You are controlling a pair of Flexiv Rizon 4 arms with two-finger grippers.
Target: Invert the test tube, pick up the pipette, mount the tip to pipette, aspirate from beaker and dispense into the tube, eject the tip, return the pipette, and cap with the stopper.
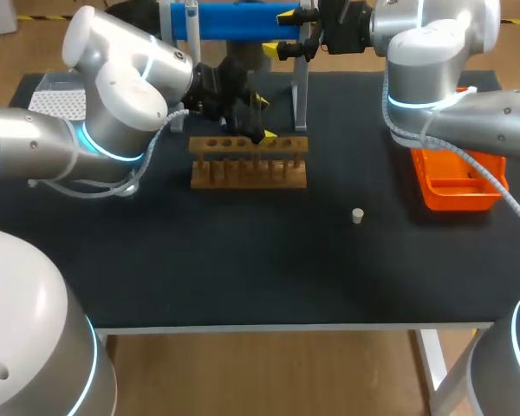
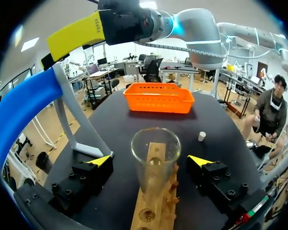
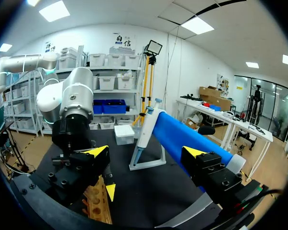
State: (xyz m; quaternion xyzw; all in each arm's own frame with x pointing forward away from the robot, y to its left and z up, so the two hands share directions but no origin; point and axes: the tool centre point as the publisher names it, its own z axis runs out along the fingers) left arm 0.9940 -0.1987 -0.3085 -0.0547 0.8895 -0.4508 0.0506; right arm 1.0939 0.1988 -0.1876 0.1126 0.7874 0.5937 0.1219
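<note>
Left wrist view: left gripper (image 2: 150, 161) is hanging open astride the test tube (image 2: 155, 155), which is standing in the wooden rack (image 2: 153, 213) near the table (image 1: 243, 269) back edge. Right gripper (image 3: 145, 153) is gaping beside the pipette (image 3: 145, 129). Stopper (image 1: 357, 216) is lying mid-table.

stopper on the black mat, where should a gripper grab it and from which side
Pinch the stopper across its round sides, coming straight down from above: it seems to stand upright, alone on the table, with nothing close beside it.

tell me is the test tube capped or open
Open: the test tube has a bare mouth, and the stopper lies apart on the table.
</note>
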